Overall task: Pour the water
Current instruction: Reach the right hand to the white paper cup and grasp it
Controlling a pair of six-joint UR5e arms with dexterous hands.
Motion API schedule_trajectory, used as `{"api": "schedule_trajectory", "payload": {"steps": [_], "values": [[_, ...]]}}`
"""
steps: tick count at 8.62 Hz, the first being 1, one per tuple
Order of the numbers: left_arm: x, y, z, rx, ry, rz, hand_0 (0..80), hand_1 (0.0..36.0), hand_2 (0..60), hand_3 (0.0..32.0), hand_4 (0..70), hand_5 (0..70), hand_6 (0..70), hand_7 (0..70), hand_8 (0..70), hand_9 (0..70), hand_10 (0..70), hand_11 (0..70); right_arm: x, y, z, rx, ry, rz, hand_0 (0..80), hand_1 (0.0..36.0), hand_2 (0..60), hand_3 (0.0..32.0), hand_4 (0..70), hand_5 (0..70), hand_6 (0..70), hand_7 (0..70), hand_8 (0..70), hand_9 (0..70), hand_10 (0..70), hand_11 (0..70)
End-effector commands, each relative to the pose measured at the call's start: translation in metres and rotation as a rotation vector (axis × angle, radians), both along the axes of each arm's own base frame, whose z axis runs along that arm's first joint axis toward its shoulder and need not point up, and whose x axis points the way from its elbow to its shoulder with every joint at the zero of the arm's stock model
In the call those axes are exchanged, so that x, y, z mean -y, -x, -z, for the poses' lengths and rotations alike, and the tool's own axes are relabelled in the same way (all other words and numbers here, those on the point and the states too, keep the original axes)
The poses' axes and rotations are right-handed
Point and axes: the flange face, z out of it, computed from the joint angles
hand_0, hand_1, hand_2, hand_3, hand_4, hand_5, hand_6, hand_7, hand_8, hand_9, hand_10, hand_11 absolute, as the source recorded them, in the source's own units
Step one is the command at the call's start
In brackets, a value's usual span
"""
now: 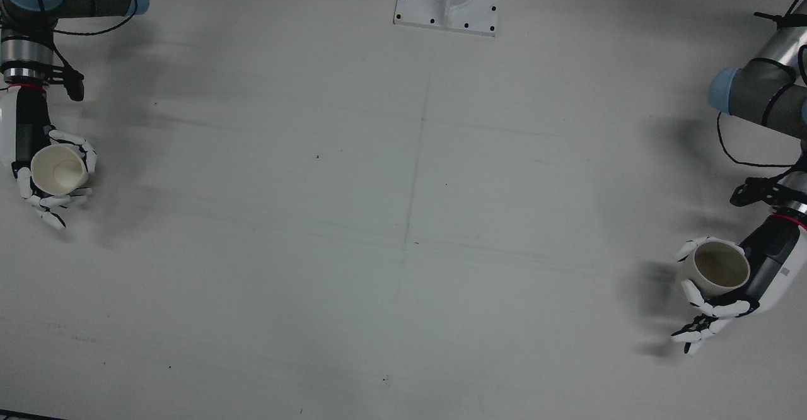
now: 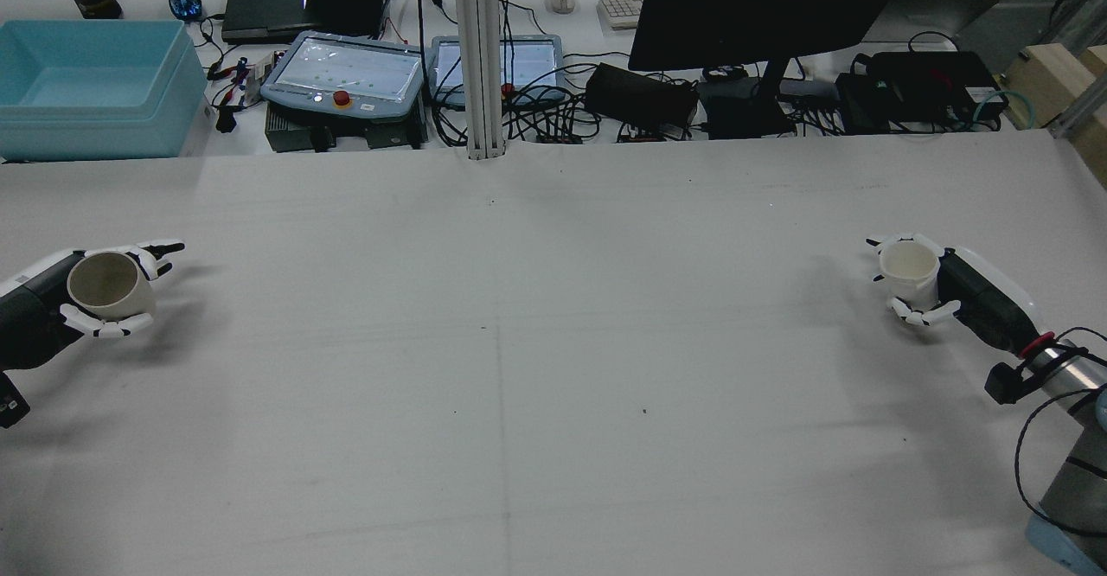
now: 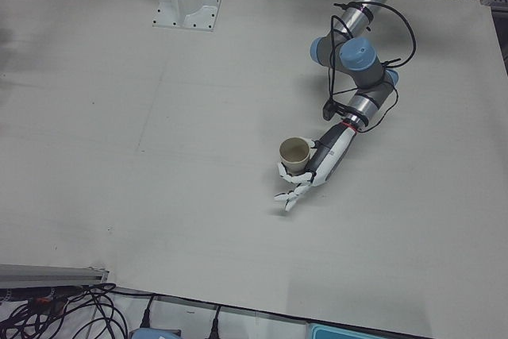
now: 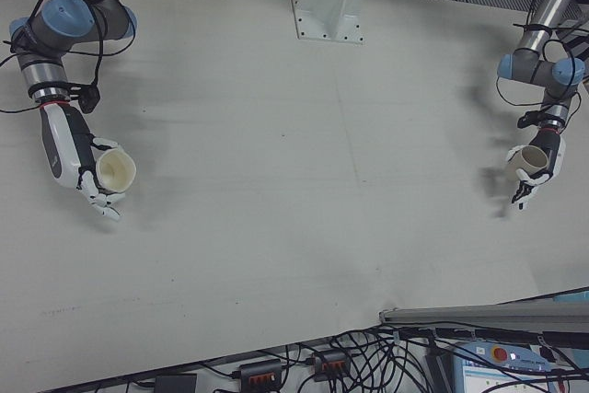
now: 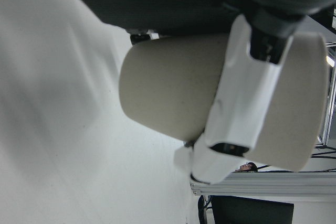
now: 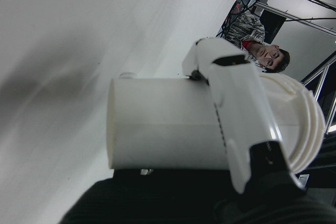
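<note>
Left hand [image 1: 725, 297] grasps a beige cup [image 1: 719, 268] at lower right; right hand [image 1: 47, 174] grasps a white cup [image 1: 58, 169], seemingly empty, at left.

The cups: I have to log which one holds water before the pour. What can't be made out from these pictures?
- Water level: the insides of the left hand's beige cup and the right hand's white cup look dim and small in the front view; no water is discernible.
- Both hand views show only the cups' outer walls, with a finger across each.
- Rear view: the left arm is cut off by the edge.
</note>
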Motion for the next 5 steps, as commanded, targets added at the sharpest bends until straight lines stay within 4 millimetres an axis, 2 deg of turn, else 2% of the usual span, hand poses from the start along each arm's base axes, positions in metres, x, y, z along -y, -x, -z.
{"api": "schedule_trajectory", "payload": {"steps": [1, 2, 3, 4, 5], "values": [[0.0, -0.001, 0.003, -0.006, -0.007, 0.0, 80.0, 36.0, 60.0, 0.0, 70.0, 70.0, 12.1, 20.0, 8.0, 4.4, 5.5, 11.1, -0.016, -0.035, 0.035, 0.016, -0.021, -0.039, 80.0, 36.0, 60.0, 0.0, 0.0, 28.0, 14.6, 7.9, 24.5, 26.6, 33.7, 52.9], [0.001, -0.003, 0.017, -0.009, -0.025, -0.004, 80.0, 36.0, 60.0, 0.0, 70.0, 70.0, 12.2, 20.1, 8.0, 4.4, 5.5, 11.2, -0.014, -0.054, 0.064, 0.012, -0.018, -0.07, 80.0, 36.0, 60.0, 0.0, 0.0, 34.1, 15.7, 10.0, 22.6, 24.2, 30.5, 48.8], [0.002, -0.007, 0.034, -0.005, -0.036, -0.005, 80.0, 36.0, 60.0, 0.0, 70.0, 70.0, 12.4, 20.4, 8.1, 4.4, 5.5, 11.1, -0.01, -0.066, 0.098, 0.02, -0.032, -0.095, 80.0, 36.0, 60.0, 0.0, 0.0, 36.9, 16.9, 12.6, 22.3, 24.0, 29.0, 46.9], [-0.002, -0.026, 0.053, -0.007, -0.044, -0.035, 80.0, 36.0, 60.0, 0.0, 70.0, 70.0, 12.8, 20.9, 8.2, 4.4, 5.5, 11.1, -0.005, -0.084, 0.137, 0.032, -0.059, -0.135, 80.0, 36.0, 60.0, 0.0, 0.0, 29.0, 17.8, 12.8, 23.3, 25.5, 28.7, 46.5], [0.009, -0.048, 0.082, -0.01, -0.055, -0.052, 80.0, 36.0, 60.0, 0.0, 70.0, 70.0, 13.3, 21.3, 8.3, 4.5, 5.6, 11.3, -0.001, -0.105, 0.175, 0.043, -0.083, -0.177, 80.0, 36.0, 60.0, 0.0, 0.0, 23.8, 17.5, 11.4, 23.7, 25.9, 27.8, 45.4]]}}
